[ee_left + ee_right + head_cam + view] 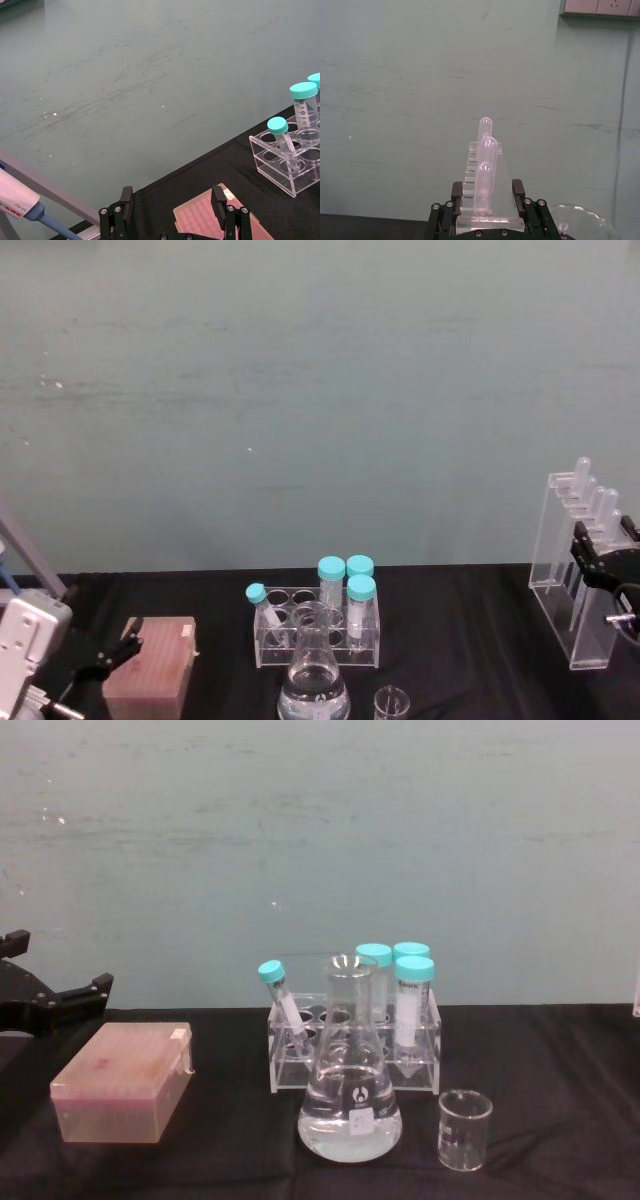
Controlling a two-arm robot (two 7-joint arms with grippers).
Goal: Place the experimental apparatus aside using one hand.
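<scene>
The tall acrylic stand point(570, 580) with long clear tubes is upright at the table's far right. My right gripper point(603, 548) is shut on its upper part. In the right wrist view the gripper point(488, 192) has one finger pressed on each side of the stand point(485, 165). A large conical flask point(350, 1105) with clear liquid stands at the front middle, and a small glass beaker point(465, 1128) is just to its right. My left gripper point(112, 650) hangs open at the lower left, and in the left wrist view point(172, 200) it is over a pink box.
A pink tip box point(125, 1080) lies at the front left under the left gripper. Behind the flask, a clear rack point(318, 630) holds several teal-capped tubes. A pipette point(17, 202) leans at the far left. A green wall closes the back of the black-covered table point(470, 640).
</scene>
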